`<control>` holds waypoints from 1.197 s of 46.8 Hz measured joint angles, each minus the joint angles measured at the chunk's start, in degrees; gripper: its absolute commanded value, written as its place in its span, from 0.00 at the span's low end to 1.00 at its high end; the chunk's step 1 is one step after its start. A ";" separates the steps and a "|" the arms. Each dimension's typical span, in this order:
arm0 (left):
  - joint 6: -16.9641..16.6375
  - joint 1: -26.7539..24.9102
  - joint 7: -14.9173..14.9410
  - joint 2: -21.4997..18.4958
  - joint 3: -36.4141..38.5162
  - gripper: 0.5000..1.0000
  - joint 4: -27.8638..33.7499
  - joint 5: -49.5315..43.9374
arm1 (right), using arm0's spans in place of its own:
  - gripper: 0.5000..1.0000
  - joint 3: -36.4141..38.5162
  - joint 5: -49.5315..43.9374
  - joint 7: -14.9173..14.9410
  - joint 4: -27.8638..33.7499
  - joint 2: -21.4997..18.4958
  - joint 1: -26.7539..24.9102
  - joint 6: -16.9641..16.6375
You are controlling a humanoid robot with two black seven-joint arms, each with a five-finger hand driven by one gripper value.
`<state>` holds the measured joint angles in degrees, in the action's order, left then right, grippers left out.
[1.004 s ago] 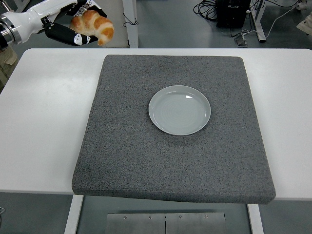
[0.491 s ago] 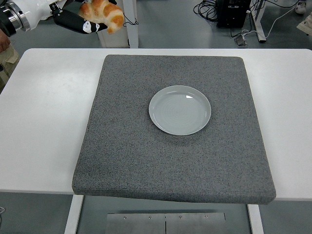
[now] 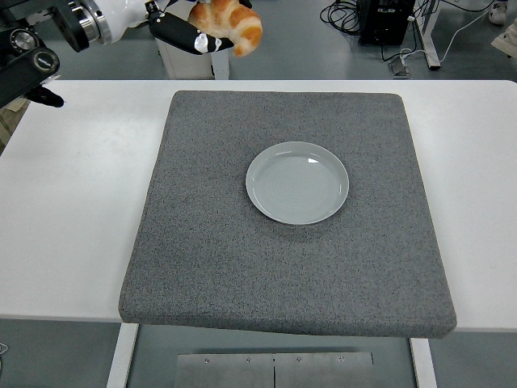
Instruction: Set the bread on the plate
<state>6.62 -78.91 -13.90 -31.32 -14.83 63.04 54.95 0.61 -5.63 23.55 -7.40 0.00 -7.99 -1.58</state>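
A golden croissant (image 3: 230,23) hangs high at the picture's top, held in my left hand (image 3: 202,32), whose black fingers (image 3: 179,34) curl under it. The hand is above the far edge of the table, up and to the left of the plate. An empty pale grey plate (image 3: 297,182) lies on the dark grey mat (image 3: 202,242), a little right of the mat's middle. My right arm does not show.
The mat covers most of the white table (image 3: 73,202). Beyond the far edge are a white table leg (image 3: 216,56), black cables and a dark box (image 3: 386,20) on the floor.
My left hand has carried the croissant to the right along the picture's top, closer to the plate's side. More of the left arm now shows at the upper left.
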 measured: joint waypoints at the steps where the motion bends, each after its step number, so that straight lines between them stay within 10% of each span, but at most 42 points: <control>1: -0.01 -0.04 -0.01 0.71 0.21 0.00 -0.39 0.01 | 1.00 0.00 0.00 0.00 0.00 0.00 -0.01 0.00; 56: -1.42 -1.33 -0.92 23.61 8.95 0.00 -12.76 1.29 | 1.00 0.01 0.00 0.00 -0.01 0.00 -0.01 0.00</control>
<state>5.21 -80.24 -14.82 -7.71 -5.87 50.28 56.24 0.62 -5.63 23.55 -7.41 0.00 -8.00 -1.58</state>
